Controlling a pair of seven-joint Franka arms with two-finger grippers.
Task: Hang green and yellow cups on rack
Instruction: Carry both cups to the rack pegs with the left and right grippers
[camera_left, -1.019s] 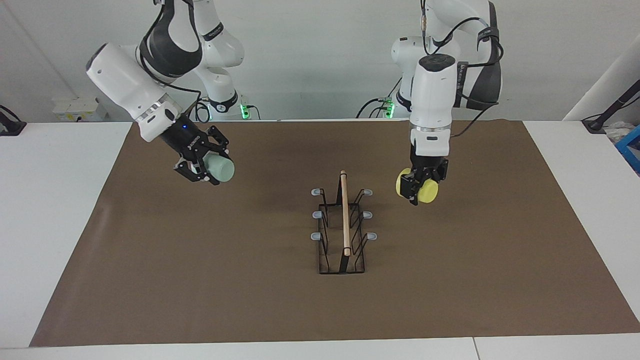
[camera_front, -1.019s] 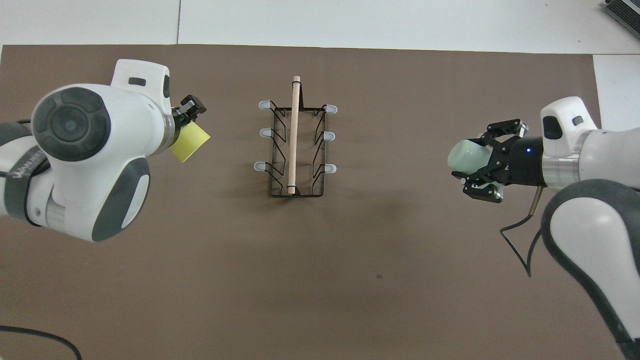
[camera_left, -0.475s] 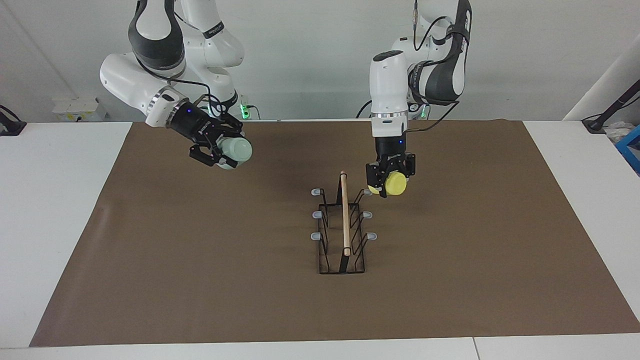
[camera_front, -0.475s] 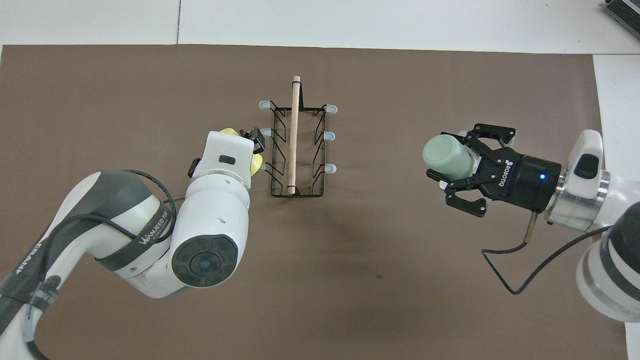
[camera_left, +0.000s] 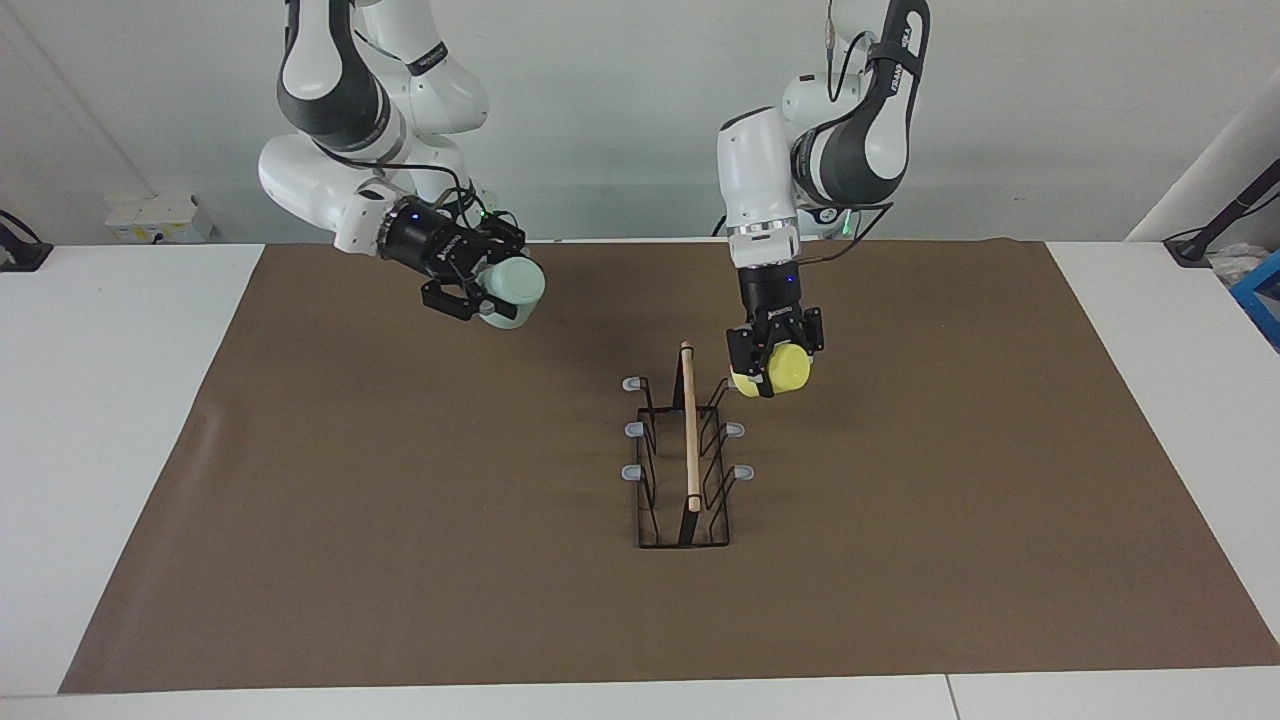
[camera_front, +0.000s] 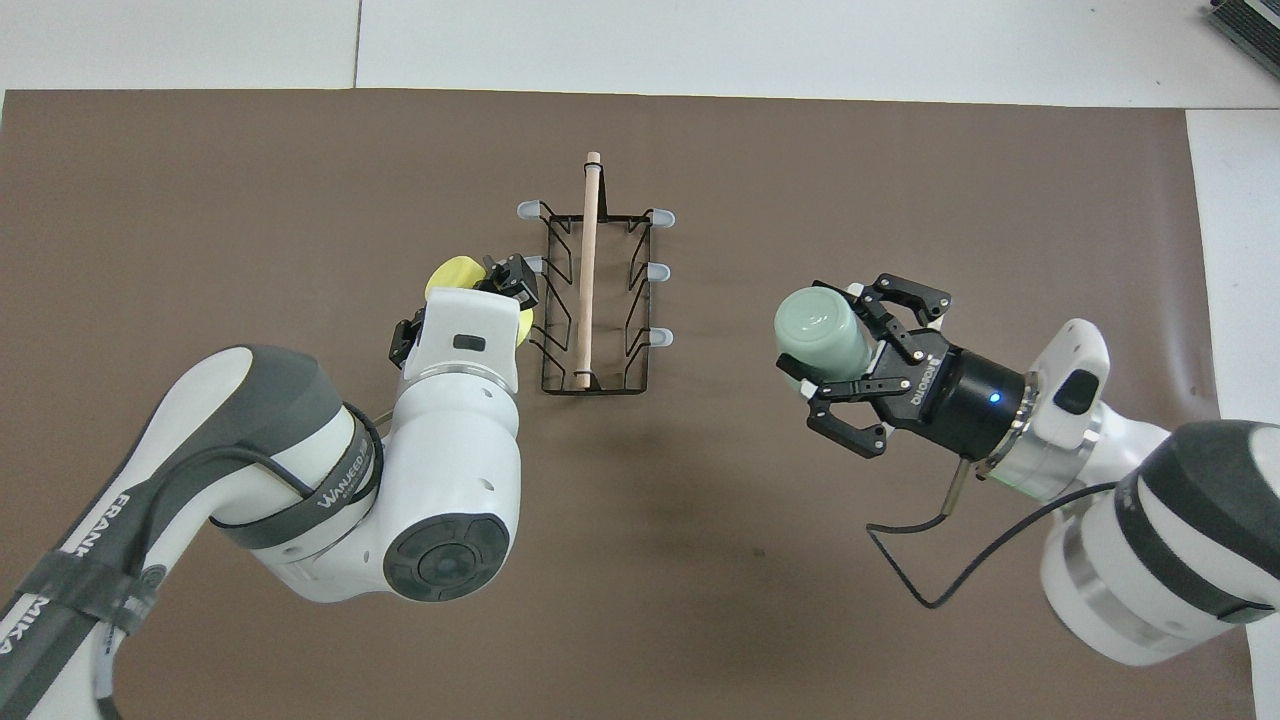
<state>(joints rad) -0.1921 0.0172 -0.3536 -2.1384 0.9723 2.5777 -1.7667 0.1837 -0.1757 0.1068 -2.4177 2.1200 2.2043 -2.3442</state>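
Facing view shows us neither cup hung yet: our left gripper (camera_left: 771, 371) pinches the yellow cup (camera_left: 787, 371) beside the rack (camera_left: 686, 455), our right gripper (camera_left: 482, 289) clamps the green cup (camera_left: 511, 285) aloft.

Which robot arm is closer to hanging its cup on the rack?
The left. Its end effector holds the yellow cup right beside the rack; the right end effector holds the green cup well away.
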